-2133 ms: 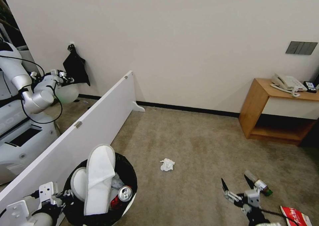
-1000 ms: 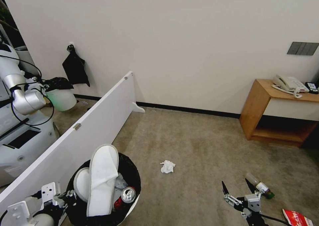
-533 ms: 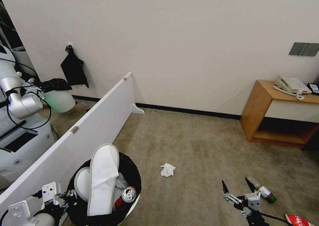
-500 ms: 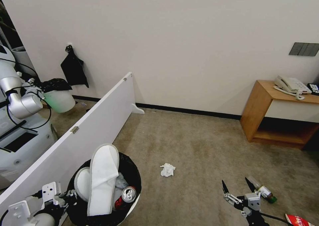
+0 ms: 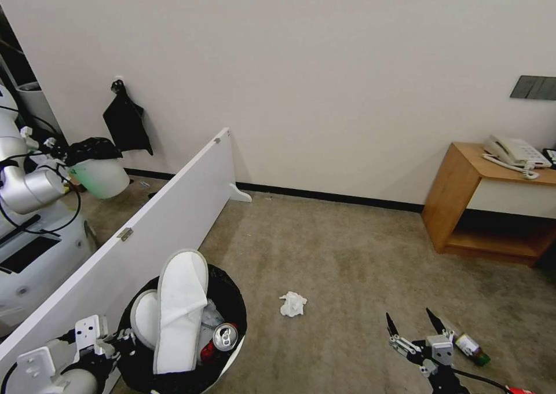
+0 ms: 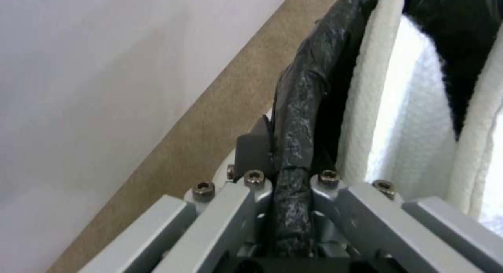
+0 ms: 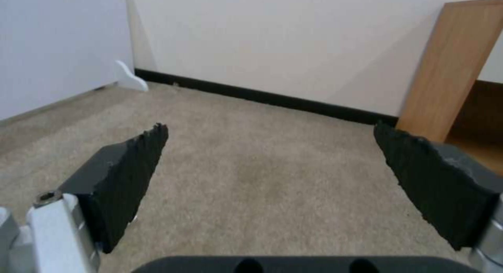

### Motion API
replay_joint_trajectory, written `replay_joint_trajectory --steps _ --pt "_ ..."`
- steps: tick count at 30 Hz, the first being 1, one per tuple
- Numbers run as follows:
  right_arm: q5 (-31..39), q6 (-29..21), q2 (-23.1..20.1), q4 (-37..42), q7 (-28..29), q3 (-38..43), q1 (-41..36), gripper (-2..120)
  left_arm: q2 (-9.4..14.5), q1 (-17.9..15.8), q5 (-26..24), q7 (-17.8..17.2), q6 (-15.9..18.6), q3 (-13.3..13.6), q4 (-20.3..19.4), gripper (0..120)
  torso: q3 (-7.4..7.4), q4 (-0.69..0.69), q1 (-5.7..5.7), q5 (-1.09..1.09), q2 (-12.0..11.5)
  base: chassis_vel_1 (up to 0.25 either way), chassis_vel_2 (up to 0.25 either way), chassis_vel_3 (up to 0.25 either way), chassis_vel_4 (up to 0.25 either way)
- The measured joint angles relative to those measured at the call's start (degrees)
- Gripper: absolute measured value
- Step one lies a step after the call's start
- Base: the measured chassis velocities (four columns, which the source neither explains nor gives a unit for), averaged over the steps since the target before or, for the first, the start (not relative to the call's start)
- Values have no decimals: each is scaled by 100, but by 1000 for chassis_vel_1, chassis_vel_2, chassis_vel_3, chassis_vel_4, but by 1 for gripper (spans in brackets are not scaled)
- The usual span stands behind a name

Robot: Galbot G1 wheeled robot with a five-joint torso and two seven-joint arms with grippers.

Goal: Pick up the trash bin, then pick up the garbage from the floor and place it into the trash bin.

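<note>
Bottle (image 5: pixel 470 346) lies on the carpet just right of the right gripper (image 5: pixel 412 324), nearly touching its right finger, long axis running from the base by that fingertip down and right to the green cap. That gripper is spread wide with nothing between its pads, pointing out across bare carpet, and is much the nearer arm to the bottle. Tissue (image 5: pixel 293 303) sits well to its left, between it and the bin (image 5: pixel 229 301). The left gripper (image 6: pixel 287 178) is pinched on the bin's black-bagged rim, holding it low at the robot's left. Inside stand two slippers (image 5: pixel 179 310) and a red can (image 5: pixel 223 336). The bottle's label is too small to read; no other writing shows.
</note>
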Motion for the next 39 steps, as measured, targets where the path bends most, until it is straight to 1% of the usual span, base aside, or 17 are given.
replay_joint_trajectory --steps 19,39 --pt "2 -5 13 -32 -19 -8 28 100 17 -22 -17 4 1 12 41 2 0 0 0 0 0 -62 59 69 -64" --pt "-9 -4 23 -82 -40 -37 79 100 40 -43 -48 12 2 20 55 2 0 0 0 0 0 -77 83 81 -72"
